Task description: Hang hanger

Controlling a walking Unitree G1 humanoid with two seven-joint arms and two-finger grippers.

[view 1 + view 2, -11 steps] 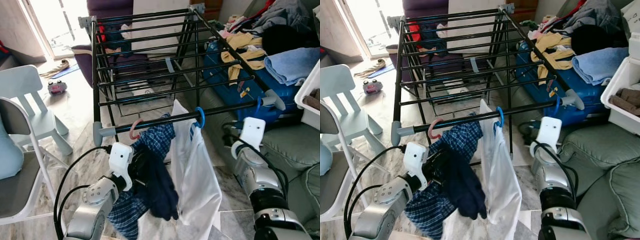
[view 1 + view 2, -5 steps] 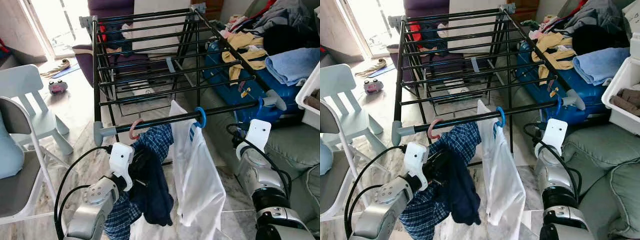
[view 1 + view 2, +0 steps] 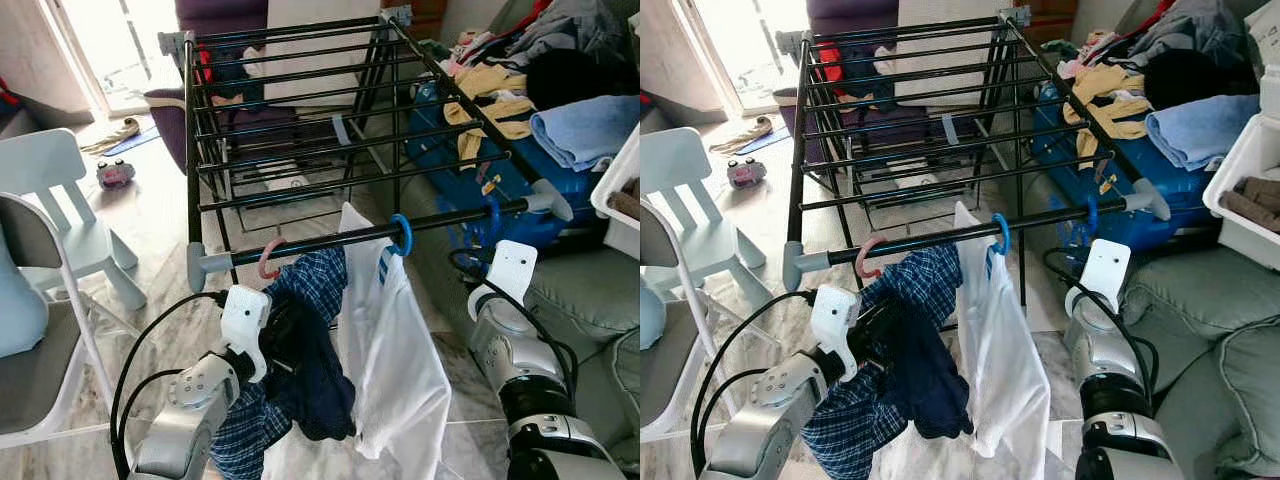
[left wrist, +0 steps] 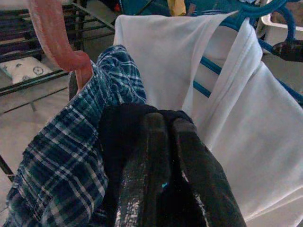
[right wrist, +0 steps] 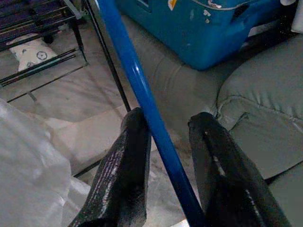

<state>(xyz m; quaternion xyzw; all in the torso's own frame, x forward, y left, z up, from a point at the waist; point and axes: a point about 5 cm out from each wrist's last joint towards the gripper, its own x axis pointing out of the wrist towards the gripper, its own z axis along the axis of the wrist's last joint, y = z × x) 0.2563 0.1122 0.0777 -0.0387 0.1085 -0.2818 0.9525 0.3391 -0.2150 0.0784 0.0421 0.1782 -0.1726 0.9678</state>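
A black drying rack [image 3: 300, 120] stands before me. Its front rail [image 3: 450, 218] carries a pink hanger [image 3: 268, 258] with a plaid shirt [image 3: 315, 280] and a blue hanger [image 3: 401, 234] with a white shirt [image 3: 395, 340]. Near the rail's right end the hook of a bare blue hanger [image 3: 492, 212] sits over the rail. In the right wrist view its bar [image 5: 142, 90] runs between the parted fingers of my right gripper [image 5: 169, 118], against one finger. My left gripper [image 4: 163, 120] is shut on a dark garment [image 3: 310, 380] in front of the plaid shirt.
A blue suitcase [image 3: 520, 170] and a green-grey sofa [image 3: 590, 290] piled with clothes [image 3: 580, 120] stand to the right of the rack. A pale blue child's chair [image 3: 60, 200] and a grey chair [image 3: 30, 330] are on the left. Marble floor lies below.
The bare blue hanger's hook has slid left along the front rail. The dark garment and white shirt have swung a little. My right wrist shifted slightly.
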